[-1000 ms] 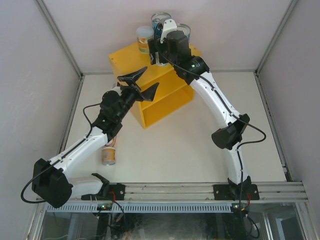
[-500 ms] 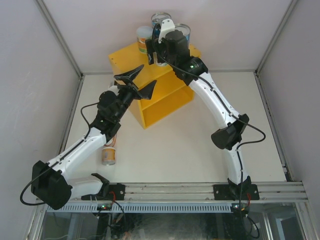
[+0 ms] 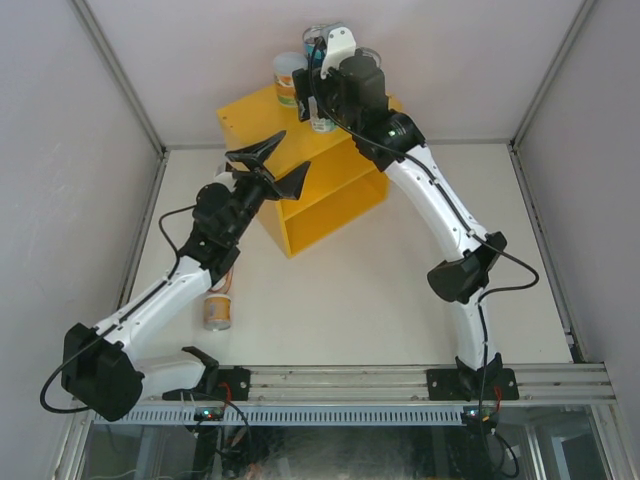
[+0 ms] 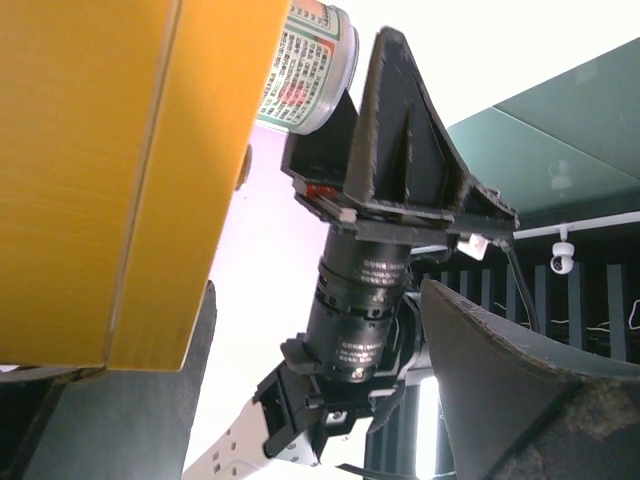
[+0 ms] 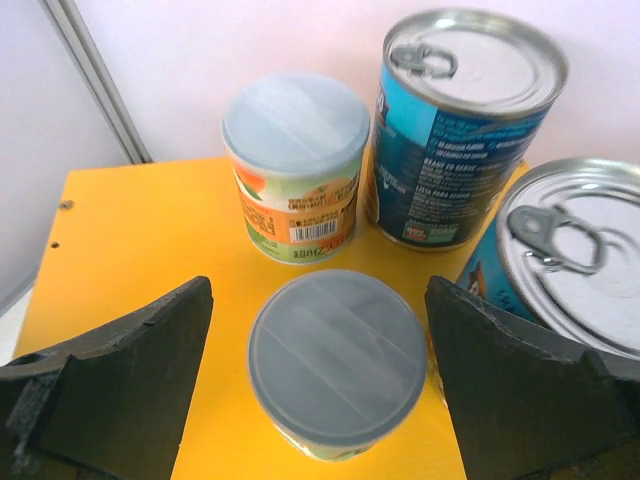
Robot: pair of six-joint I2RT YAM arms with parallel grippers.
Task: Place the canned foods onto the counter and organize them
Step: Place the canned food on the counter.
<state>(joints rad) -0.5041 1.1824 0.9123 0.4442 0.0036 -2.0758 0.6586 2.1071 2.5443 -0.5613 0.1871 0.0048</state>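
Observation:
The yellow counter (image 3: 330, 205) stands at the back of the table. On its top (image 5: 130, 240) stand two small pale-lidded cans (image 5: 337, 355) (image 5: 295, 165) and two tall blue cans (image 5: 460, 120) (image 5: 570, 260). My right gripper (image 5: 320, 370) is open just above the counter top, with a finger on each side of the nearer small can and not touching it. It also shows in the top view (image 3: 314, 100). My left gripper (image 3: 272, 168) is open and empty at the counter's left front corner. A third small can (image 3: 217, 310) lies on the table by the left arm. An oval tin is partly in view just behind it.
The left wrist view shows the counter's side wall (image 4: 100, 170), a can (image 4: 305, 65) at its top edge and the right arm's wrist (image 4: 370, 290) close by. White walls enclose the table; metal rails (image 3: 350, 380) run along the near edge.
My right wrist has risen a little and moved back over the counter top. My left gripper has shifted slightly left. The cans have not moved.

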